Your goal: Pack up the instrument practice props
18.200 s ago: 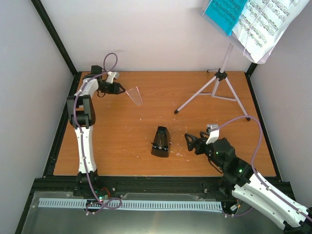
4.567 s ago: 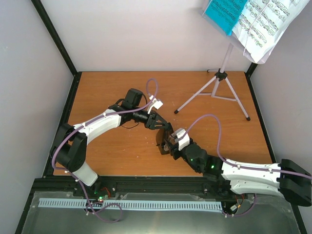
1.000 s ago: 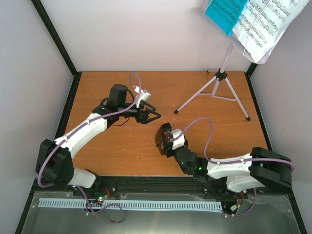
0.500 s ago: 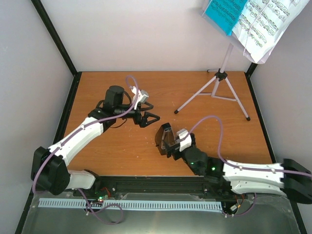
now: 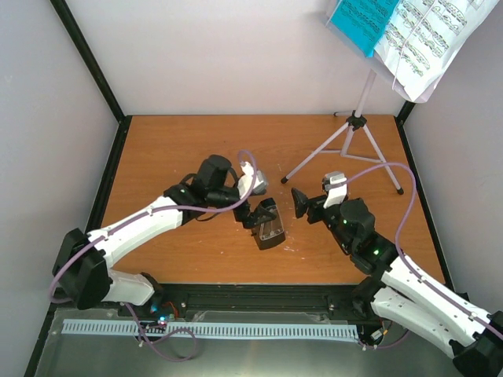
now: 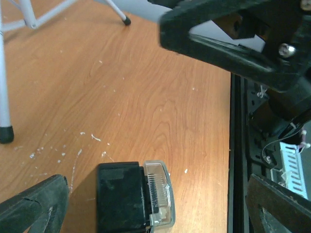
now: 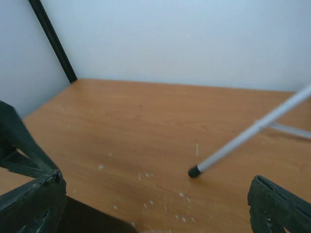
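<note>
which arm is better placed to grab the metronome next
Left. The left end effector, open, is right at the metronome, framed in its wrist view. The right end effector stands apart from it.

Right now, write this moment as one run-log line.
left fingers: open, metronome between them | right fingers: open, empty | music stand: upright, sheet music on it

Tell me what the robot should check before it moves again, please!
1. Left gripper open: ok.
2. Right gripper open and empty: ok.
3. Metronome free on the table, nothing gripping it: ok.
4. Metronome upright: ok.
5. Music stand standing on its legs: ok.
6. Sheet music and teal folder packed away: not ok, both sit on the stand.
</note>
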`<state>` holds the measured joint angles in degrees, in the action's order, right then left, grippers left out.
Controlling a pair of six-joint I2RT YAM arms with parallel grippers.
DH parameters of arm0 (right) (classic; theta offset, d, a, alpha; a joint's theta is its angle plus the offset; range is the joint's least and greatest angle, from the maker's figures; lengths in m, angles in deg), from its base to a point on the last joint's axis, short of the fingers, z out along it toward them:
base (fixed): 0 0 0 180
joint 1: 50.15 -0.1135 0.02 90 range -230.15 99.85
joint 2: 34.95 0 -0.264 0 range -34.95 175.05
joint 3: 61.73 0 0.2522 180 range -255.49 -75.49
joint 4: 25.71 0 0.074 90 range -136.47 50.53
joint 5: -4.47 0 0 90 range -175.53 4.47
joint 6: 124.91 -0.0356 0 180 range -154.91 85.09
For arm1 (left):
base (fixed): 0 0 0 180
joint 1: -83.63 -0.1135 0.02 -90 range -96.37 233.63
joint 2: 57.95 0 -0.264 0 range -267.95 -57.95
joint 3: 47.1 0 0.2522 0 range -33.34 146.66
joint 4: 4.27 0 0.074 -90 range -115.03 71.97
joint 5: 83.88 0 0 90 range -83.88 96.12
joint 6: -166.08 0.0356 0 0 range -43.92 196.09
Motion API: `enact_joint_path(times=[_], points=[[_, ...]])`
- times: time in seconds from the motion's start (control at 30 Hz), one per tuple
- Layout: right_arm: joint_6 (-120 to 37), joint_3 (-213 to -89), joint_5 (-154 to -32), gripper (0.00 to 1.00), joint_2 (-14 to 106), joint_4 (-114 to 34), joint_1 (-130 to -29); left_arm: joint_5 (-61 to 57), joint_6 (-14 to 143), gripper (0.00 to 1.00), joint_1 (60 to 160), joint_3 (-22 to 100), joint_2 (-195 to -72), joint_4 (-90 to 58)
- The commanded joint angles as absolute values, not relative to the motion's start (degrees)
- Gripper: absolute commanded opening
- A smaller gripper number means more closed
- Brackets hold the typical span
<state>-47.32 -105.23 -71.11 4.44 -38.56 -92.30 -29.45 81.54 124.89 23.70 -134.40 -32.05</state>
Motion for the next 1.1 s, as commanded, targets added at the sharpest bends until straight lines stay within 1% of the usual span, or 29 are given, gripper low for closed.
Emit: enact_joint_path(times=[0.0, 0.1, 0.13, 0.27, 0.4, 0.47, 0.63, 0.73, 0.83, 0.93, 0.97, 1.07], points=[[-50.69, -104.65, -76.73, 1.00, 4.76, -42.94, -88.18, -23.30, 84.00, 0.99, 127.88, 24.43, -135.82, -33.82], [-52.64, -102.12, -75.47, 1.00, 2.31, -43.40, -87.52, -21.30, 84.16, 0.99, 129.74, 24.45, -137.00, -34.24], [-53.27, -101.33, -74.67, 1.00, 1.44, -43.91, -87.35, -20.09, 84.24, 0.97, 130.56, 24.49, -137.33, -34.40], [-56.79, -98.41, -70.49, 1.00, -2.54, -47.11, -87.15, -12.23, 84.25, 0.78, 133.70, 23.74, -137.24, -33.49], [-60.03, -95.75, -69.86, 1.00, -6.76, -48.96, -87.19, -10.95, 83.91, 0.64, 133.85, 23.42, -137.31, -33.28], [-60.70, -94.63, -69.52, 1.00, -8.46, -49.57, -87.15, -11.55, 83.83, 0.57, 133.90, 23.52, -137.66, -33.31], [-60.87, -94.02, -68.81, 1.00, -9.75, -51.50, -87.15, -12.07, 83.54, 0.46, 133.90, 23.53, -137.95, -33.32], [-60.37, -94.06, -68.61, 1.00, -9.56, -51.99, -87.15, -10.20, 82.21, 0.42, 133.90, 23.62, -137.72, -33.22], [-59.52, -94.26, -68.86, 1.00, -9.44, -52.03, -87.11, -1.19, 78.26, 0.36, 133.91, 23.76, -136.87, -32.99], [-59.18, -94.18, -69.78, 1.00, -9.01, -51.68, -87.15, 11.87, 73.41, 0.37, 133.54, 25.47, -137.28, -34.39], [-59.17, -94.02, -70.18, 1.00, -8.91, -51.43, -87.15, 14.64, 71.36, 0.38, 133.17, 26.34, -137.81, -35.29], [-59.56, -93.16, -71.61, 1.00, -8.42, -50.23, -87.15, 18.10, 64.84, 0.38, 131.11, 27.16, -138.63, -35.80]])
